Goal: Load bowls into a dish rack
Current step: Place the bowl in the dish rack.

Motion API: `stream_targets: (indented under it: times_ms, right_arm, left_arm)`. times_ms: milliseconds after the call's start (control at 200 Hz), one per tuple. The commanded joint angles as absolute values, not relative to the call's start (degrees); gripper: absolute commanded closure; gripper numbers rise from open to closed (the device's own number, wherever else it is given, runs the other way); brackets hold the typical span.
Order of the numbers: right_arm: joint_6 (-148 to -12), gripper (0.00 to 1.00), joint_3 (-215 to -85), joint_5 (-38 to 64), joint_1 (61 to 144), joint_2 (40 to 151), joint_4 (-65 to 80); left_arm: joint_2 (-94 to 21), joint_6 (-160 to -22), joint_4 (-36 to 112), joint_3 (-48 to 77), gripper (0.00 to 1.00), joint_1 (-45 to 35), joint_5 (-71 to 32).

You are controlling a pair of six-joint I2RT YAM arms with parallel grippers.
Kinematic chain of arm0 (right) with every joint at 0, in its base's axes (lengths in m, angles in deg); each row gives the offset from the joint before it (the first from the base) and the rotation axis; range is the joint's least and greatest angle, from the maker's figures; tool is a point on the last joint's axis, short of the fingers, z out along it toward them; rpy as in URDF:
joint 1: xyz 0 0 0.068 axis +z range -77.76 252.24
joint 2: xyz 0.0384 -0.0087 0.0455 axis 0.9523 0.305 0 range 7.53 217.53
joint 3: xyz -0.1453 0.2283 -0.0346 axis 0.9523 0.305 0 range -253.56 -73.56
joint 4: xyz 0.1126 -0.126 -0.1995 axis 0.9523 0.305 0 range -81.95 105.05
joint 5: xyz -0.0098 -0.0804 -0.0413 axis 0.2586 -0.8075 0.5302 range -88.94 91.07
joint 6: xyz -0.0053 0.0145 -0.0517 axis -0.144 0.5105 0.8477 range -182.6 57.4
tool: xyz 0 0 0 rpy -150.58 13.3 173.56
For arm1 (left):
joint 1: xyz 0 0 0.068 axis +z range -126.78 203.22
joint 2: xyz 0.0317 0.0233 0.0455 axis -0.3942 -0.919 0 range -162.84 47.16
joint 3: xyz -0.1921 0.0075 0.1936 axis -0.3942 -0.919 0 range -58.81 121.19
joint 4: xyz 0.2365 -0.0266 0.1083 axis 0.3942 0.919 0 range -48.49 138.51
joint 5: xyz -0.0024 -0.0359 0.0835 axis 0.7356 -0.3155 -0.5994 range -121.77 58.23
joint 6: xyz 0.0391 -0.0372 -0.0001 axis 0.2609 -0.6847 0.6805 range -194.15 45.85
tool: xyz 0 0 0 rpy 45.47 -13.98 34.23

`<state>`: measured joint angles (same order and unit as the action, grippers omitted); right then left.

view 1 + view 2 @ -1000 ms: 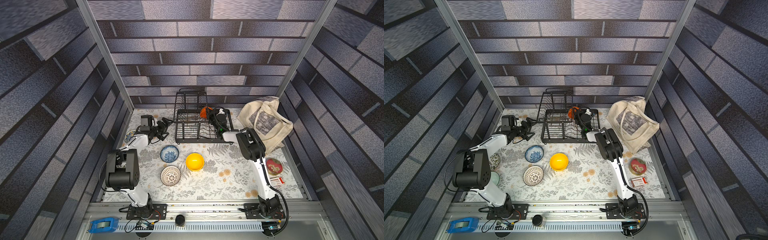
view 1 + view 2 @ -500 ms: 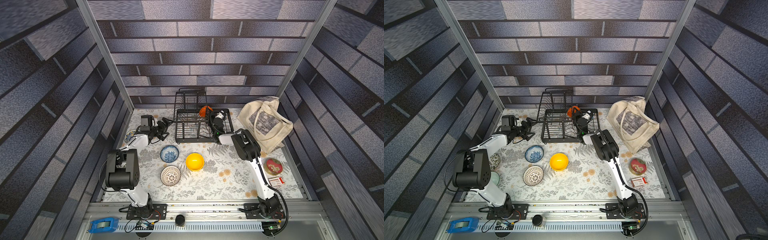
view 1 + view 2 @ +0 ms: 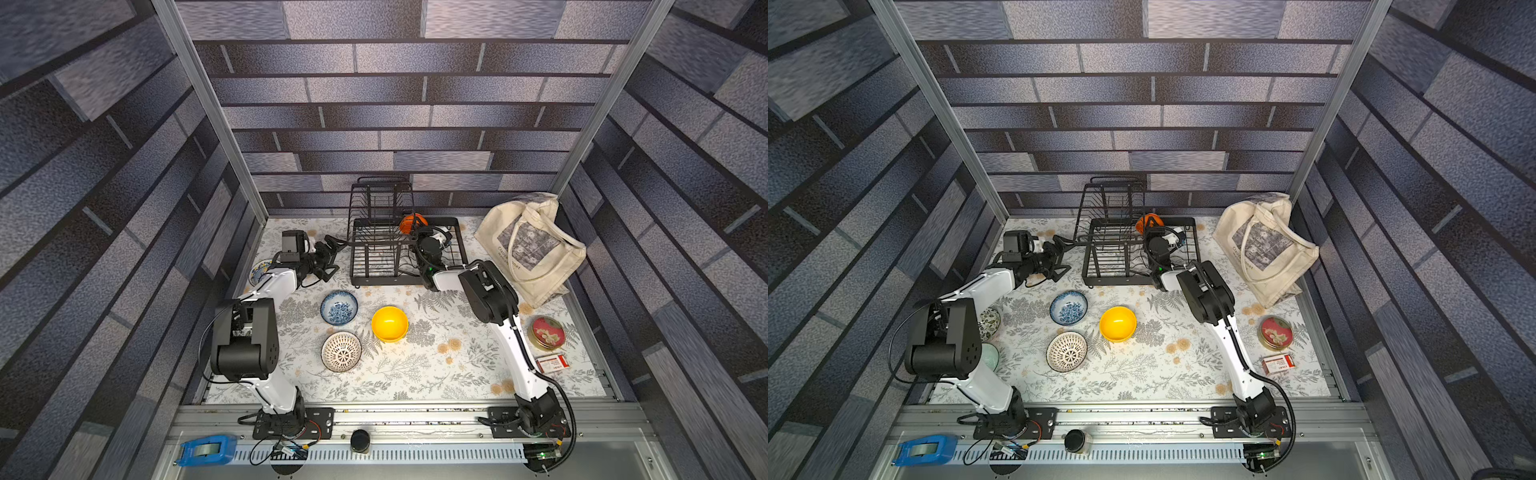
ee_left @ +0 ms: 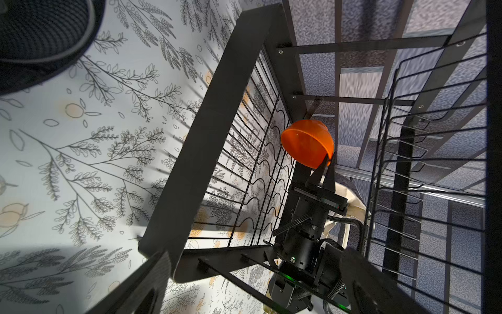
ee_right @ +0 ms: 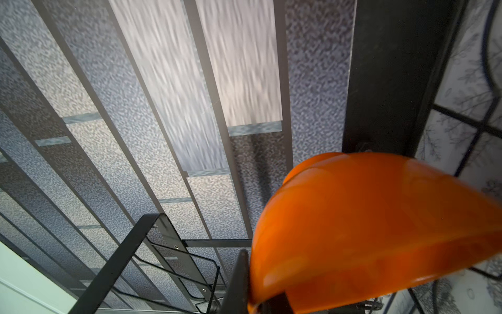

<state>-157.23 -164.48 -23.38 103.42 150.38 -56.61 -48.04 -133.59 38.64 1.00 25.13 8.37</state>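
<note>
The orange bowl [image 3: 412, 222] is tipped on its side inside the dish rack [image 3: 386, 281], near the rack's back edge and just right of its raised basket [image 3: 382, 199]. The right tool [image 4: 324, 166] is clenched on the bowl's rim, reaching in over the rack's lower tier. The left tool [image 3: 337, 254] hangs just off the rack's left side, its fingers spread wide and grasping nothing. On the bench [image 3: 436, 365] in front of the rack lie a floral bowl [image 3: 339, 307], a yellow bowl [image 3: 389, 323] and, farthest from the rack, a lattice bowl [image 3: 341, 351]. A blue-and-yellow bowl [image 3: 259, 272] lies left of the rack. A cloth bag [image 3: 532, 245] stands to the rack's right.
</note>
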Motion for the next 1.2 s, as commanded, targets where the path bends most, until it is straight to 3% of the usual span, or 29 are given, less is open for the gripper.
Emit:
stream_targets:
  times_ms: [0, 376, 611, 777, 1197]
  right_arm:
    - [-159.4, 1.00, -163.7, -24.7, 104.0, 149.5, -46.1]
    - [-161.9, 1.00, -169.0, -28.1, 105.8, 152.6, -41.2]
    - [-157.6, 1.00, -169.8, -29.7, 106.2, 155.8, -50.8]
    - [-157.0, 1.00, -168.7, -28.0, 106.2, 155.7, -49.6]
    - [-156.8, 0.99, -167.5, -18.1, 105.1, 151.2, -31.8]
  left_arm:
    - [-48.2, -134.6, 37.7, 0.7, 0.00, 25.0, 9.5]
    - [-48.1, -135.4, 37.1, 0.4, 0.00, 25.3, 10.0]
    - [-48.0, -135.8, 36.6, 0.3, 0.00, 25.4, 10.2]
    - [-48.1, -136.2, 36.3, 0.3, 0.00, 25.4, 10.5]
    - [-47.8, -136.8, 35.7, 0.1, 0.00, 25.6, 10.8]
